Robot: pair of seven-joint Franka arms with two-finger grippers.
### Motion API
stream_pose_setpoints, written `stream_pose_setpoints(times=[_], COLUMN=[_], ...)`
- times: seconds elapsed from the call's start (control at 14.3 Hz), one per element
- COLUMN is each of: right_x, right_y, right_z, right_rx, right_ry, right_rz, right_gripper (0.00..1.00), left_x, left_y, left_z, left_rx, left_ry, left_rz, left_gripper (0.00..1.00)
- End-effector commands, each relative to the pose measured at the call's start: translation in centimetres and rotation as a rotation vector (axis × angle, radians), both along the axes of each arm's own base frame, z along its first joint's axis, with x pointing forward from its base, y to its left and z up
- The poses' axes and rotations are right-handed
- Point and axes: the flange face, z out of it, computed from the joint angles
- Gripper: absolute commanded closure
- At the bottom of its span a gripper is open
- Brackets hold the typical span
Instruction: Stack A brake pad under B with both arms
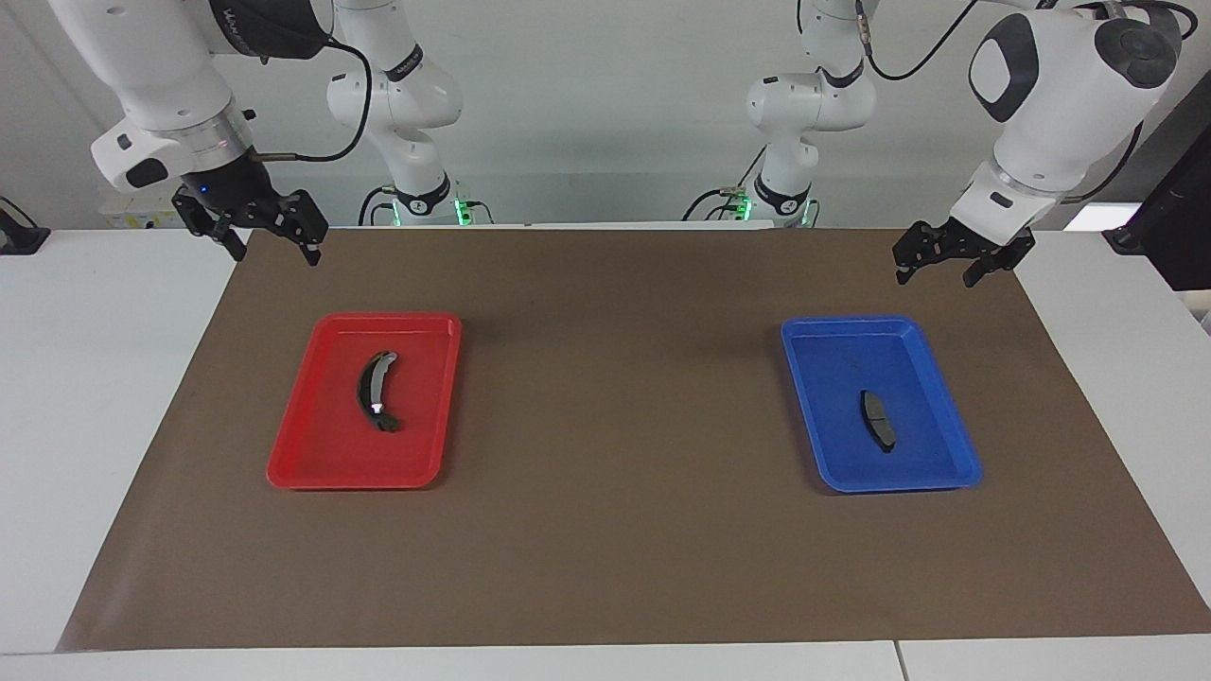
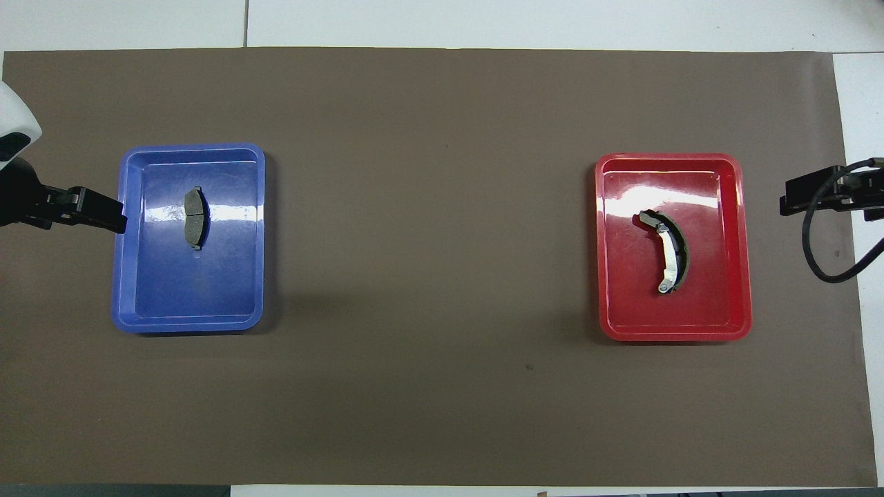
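Note:
The A brake pad (image 1: 877,420), short and dark with a faint groove, lies flat in the blue tray (image 1: 837,340) toward the left arm's end; it also shows in the overhead view (image 2: 194,218). B (image 1: 376,391), the long crescent pad with a grey strip and white spot, lies in the red tray (image 1: 312,454) toward the right arm's end, and shows from overhead (image 2: 668,252). My left gripper (image 1: 938,276) hangs open and empty over the mat just outside the blue tray (image 2: 103,214). My right gripper (image 1: 272,252) (image 2: 794,199) hangs open and empty over the mat's edge, apart from the red tray.
A brown mat (image 1: 605,530) covers the white table (image 1: 95,378). The two trays sit far apart, with bare mat between them. A black cable (image 2: 822,255) loops from the right gripper.

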Motion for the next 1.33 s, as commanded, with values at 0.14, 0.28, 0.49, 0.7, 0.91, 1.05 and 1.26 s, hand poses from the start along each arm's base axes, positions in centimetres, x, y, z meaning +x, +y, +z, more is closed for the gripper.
stream_pose_setpoints(times=[0.14, 0.28, 0.49, 0.7, 0.91, 1.05, 1.26], right_x=[-0.2, -0.2, -0.3, -0.3, -0.4, -0.4, -0.4], right_y=[0.0, 0.0, 0.0, -0.1, -0.1, -0.1, -0.1], right_z=[-0.2, -0.2, -0.2, -0.1, -0.2, -0.2, -0.2], right_rx=[0.002, 0.0, 0.002, 0.002, 0.002, 0.002, 0.002], right_ry=[-0.003, -0.003, -0.002, -0.002, 0.004, 0.004, 0.006], right_rz=[0.028, 0.028, 0.027, 0.025, 0.023, 0.023, 0.023], right_gripper=[0.0, 0.0, 0.0, 0.0, 0.0, 0.0, 0.0], left_x=[-0.7, -0.7, -0.7, -0.7, 0.0, 0.2, 0.2], left_y=[0.3, 0.3, 0.3, 0.3, -0.1, -0.4, -0.9], left_z=[0.2, 0.2, 0.2, 0.2, 0.5, 0.6, 0.5], left_rx=[-0.005, -0.005, -0.005, -0.005, -0.008, -0.01, -0.019], left_ry=[-0.01, -0.01, -0.01, -0.01, -0.052, -0.071, -0.084], left_rz=[0.0, 0.0, 0.0, 0.0, -0.008, -0.015, -0.02], left_gripper=[0.01, 0.01, 0.01, 0.01, 0.01, 0.01, 0.01])
